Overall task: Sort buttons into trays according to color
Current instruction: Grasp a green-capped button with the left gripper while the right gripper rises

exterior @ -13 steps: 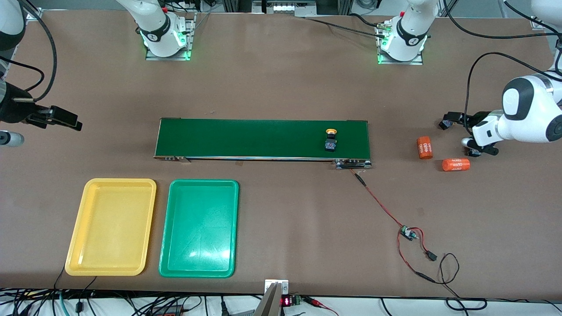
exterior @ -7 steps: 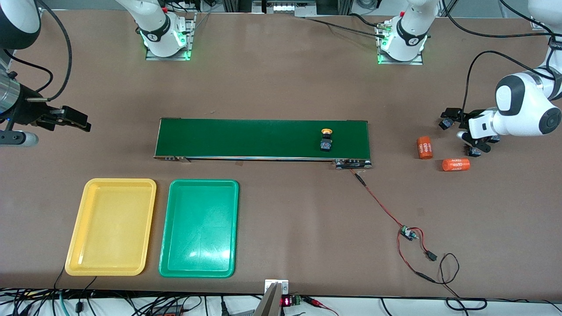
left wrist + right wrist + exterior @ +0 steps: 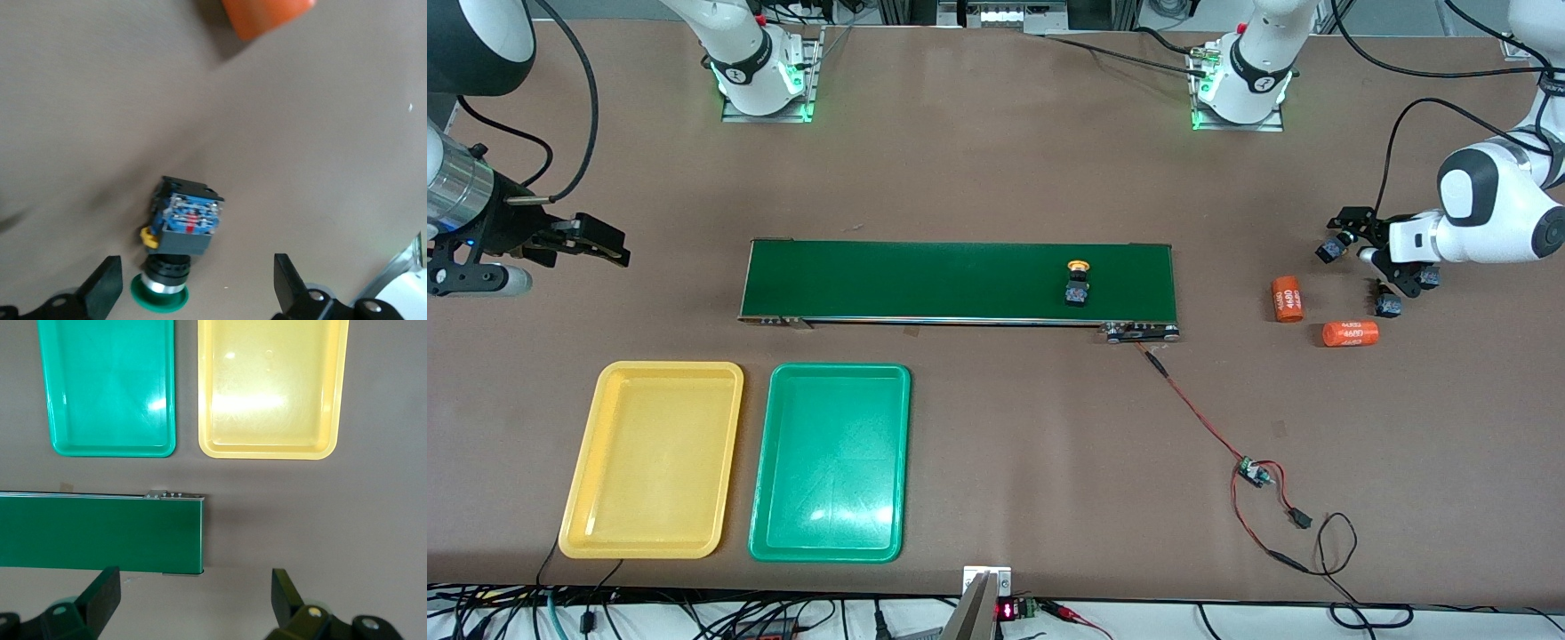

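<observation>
A yellow-capped button (image 3: 1078, 283) lies on the green conveyor belt (image 3: 925, 280), well apart from both sets of jaws. A green-capped button (image 3: 180, 240) lies on the table (image 3: 996, 178) between the spread jaws of the left gripper (image 3: 199, 292). The right gripper (image 3: 193, 600), jaws also spread, hangs over the belt's end, with the yellow tray (image 3: 272, 387) and green tray (image 3: 107, 387) near it.

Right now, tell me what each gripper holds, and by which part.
Nothing is held. The left gripper is open over a green button on the table; the right gripper is open over the belt's end.
</observation>
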`<state>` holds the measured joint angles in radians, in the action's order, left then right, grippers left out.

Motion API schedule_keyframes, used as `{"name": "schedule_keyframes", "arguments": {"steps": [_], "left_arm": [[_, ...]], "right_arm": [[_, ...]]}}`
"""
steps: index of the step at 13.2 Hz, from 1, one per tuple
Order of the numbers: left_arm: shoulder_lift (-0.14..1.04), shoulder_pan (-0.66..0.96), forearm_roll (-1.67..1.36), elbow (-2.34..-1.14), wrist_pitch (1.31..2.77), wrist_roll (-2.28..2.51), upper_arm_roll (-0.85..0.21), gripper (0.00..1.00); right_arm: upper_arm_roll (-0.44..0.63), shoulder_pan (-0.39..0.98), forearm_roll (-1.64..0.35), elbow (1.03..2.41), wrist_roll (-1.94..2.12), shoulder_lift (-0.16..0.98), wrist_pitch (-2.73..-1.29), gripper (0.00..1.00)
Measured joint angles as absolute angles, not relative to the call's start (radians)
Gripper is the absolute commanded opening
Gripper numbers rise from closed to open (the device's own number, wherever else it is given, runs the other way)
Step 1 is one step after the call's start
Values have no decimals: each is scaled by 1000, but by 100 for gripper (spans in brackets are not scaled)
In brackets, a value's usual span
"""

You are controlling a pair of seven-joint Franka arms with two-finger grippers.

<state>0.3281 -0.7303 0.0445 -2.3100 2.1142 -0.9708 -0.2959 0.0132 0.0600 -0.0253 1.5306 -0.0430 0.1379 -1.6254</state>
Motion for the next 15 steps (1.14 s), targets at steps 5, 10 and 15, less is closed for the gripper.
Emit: {"name": "schedule_keyframes", "arguments": {"steps": [5,10,15], "left_arm": [[317,-730,45,-2363,2240,-1052,-301,100],[307,-730,45,-2410,2298,-1088,-302,100],[304,-731,45,-2434,2345,-1125,-303,50]], "right_arm": [[14,59,-23,1531,-43,138,-1631,100],[14,60,-22,1532,-38,138,-1626,100],[13,67,-22,1533,51,138,-1604,100]]}}
